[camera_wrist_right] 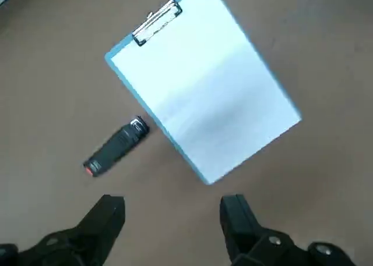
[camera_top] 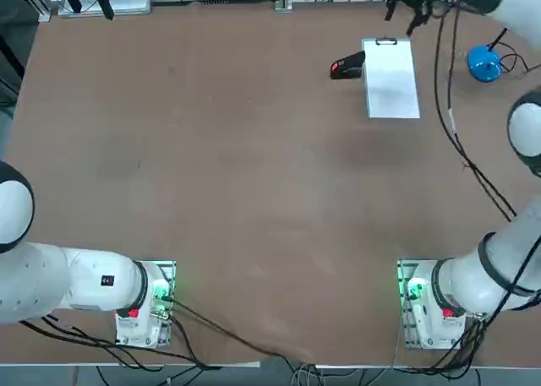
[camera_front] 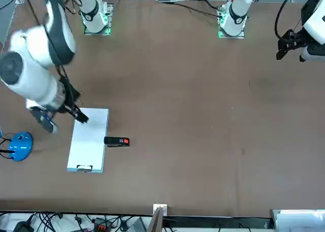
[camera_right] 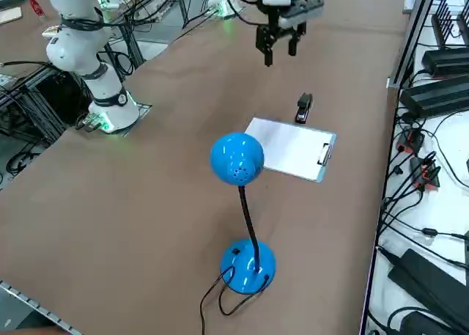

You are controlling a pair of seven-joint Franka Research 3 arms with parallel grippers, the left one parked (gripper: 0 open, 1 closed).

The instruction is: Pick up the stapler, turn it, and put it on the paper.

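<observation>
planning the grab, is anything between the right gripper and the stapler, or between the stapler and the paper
Nothing visible. The open right gripper hangs above bare table, with the stapler in clear view below. The stapler lies right beside the paper, with nothing between them. The blue lamp stands off to the side.

In the overhead view the right arm's white upper links run off the table's far-right corner, so much of the arm is cut away. From the front, the open black two-finger right gripper covers a corner of the white clipped paper sheet. The small black stapler's red mark is perhaps a label, too small to read.
</observation>
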